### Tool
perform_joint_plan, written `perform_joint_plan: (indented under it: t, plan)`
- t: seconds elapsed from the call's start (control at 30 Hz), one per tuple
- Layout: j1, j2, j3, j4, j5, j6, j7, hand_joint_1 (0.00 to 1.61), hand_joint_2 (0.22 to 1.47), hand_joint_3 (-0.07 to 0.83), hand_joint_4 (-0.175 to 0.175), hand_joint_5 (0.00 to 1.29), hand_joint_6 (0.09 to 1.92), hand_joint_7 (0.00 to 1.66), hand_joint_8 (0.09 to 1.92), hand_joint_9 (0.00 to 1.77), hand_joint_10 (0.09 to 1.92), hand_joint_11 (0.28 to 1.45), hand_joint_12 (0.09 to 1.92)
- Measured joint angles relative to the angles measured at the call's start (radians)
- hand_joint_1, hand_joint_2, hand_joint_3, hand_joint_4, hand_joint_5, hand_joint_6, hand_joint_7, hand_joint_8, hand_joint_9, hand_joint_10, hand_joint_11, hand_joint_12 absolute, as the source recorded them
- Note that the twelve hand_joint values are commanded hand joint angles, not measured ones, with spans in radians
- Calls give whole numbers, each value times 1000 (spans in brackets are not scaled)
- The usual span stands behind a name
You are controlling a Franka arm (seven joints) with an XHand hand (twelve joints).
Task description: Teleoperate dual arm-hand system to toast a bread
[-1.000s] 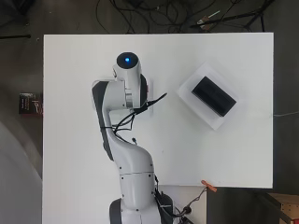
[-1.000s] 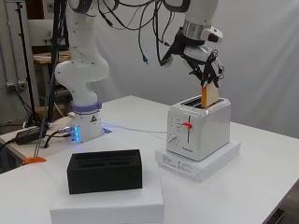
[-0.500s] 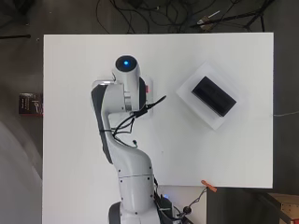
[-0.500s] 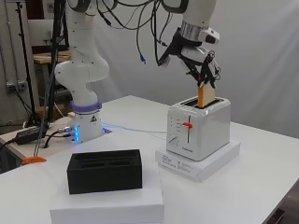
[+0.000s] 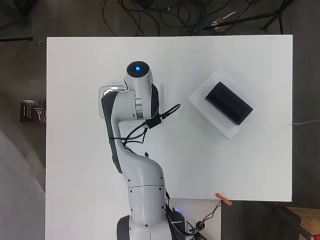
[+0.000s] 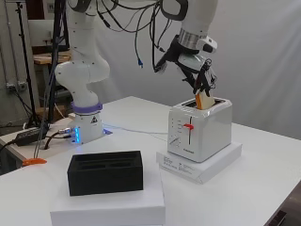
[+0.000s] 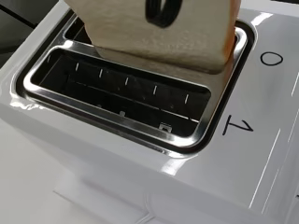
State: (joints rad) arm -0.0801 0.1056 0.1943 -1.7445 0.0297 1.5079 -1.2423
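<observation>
The hand [image 6: 200, 75] pinches the bread slice [image 6: 204, 100] from above, its lower edge inside the toaster [image 6: 201, 132] slot.

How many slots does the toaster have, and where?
2: the empty slot lies open in the toaster top; the slot behind it takes the bread slice.

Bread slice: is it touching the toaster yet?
Cannot tell. The wrist view shows the bread slice entering a toaster slot, but its lower edge hides any contact.

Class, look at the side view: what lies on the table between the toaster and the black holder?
Nothing but bare table and the white bases under them; the toaster and black holder stand apart, as the side view shows.
</observation>
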Motion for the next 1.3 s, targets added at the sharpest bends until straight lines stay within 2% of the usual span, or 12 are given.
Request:
perform_joint_plan:
  t: [0.13,0.33,0.6,0.77,0.9,0.97,1.0,1.03,1.07,1.1,1.17,1.3]
  plan:
    - [3,39,-7,60,-6,-58,65,1251,1122,-1,-175,771,1219,1202,679,1442,87,860,87]
    - [4,60,-23,64,17,-84,78,1252,1118,-1,-175,787,1224,1213,641,1416,87,846,87]
    - [21,132,-19,182,-44,-130,104,1251,1113,-1,-166,802,1219,1221,616,1409,87,861,87]
    - [33,182,-13,260,-55,-176,115,1253,1113,0,-172,799,1220,1223,613,1414,87,873,87]
    - [49,164,23,228,-134,-144,104,1253,1115,0,-175,789,1210,1219,637,1425,87,859,87]
    - [56,135,39,174,-154,-103,86,1247,1130,2,-175,756,1227,1181,726,1430,87,852,87]
    - [60,125,47,151,-156,-85,77,944,1092,-5,-122,659,892,1063,535,1304,87,778,87]
    - [62,118,51,136,-155,-72,69,608,991,-16,-98,479,532,869,316,1076,87,677,87]
    - [62,116,52,130,-150,-66,60,370,912,-23,-99,331,287,698,167,863,87,592,87]
    - [61,117,51,130,-142,-66,53,201,882,-18,-103,245,148,546,87,693,87,533,87]
    - [62,114,47,138,-124,-64,50,48,883,-1,-95,170,87,355,87,496,87,478,87]
    - [63,57,25,102,-81,19,84,1,926,19,-54,175,87,287,87,419,87,453,87]
